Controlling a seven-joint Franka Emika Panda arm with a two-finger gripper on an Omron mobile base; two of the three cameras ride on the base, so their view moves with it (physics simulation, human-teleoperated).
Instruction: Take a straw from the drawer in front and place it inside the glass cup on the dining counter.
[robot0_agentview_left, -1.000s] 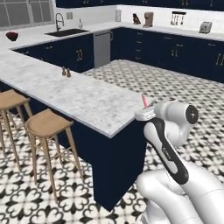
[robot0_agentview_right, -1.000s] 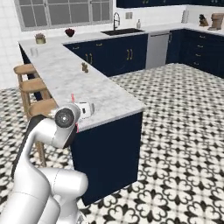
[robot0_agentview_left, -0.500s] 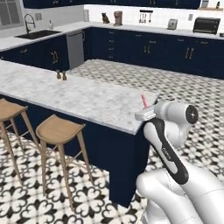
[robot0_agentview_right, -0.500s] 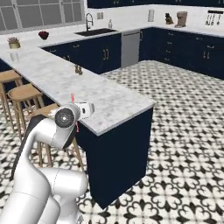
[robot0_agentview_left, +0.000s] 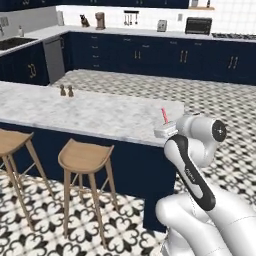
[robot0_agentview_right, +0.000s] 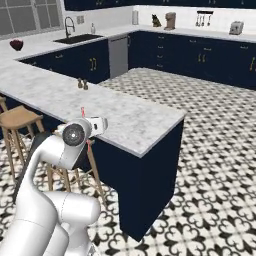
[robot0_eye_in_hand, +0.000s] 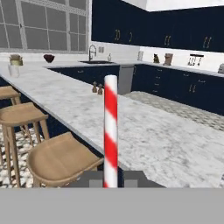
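The straw (robot0_eye_in_hand: 110, 131) is a thin stick striped red and white, standing upright with its middle pinched in the closed claw (robot0_eye_in_hand: 110, 178). It is held over the near edge of the counter (robot0_agentview_left: 95, 117), a long island with a white-grey marble top and a navy base.

No text, label, brand, number or sign can be read in any view. The arm (robot0_agentview_left: 192, 175) carries a small dark marking on its black band in the left base view, too small and blurred to make out.
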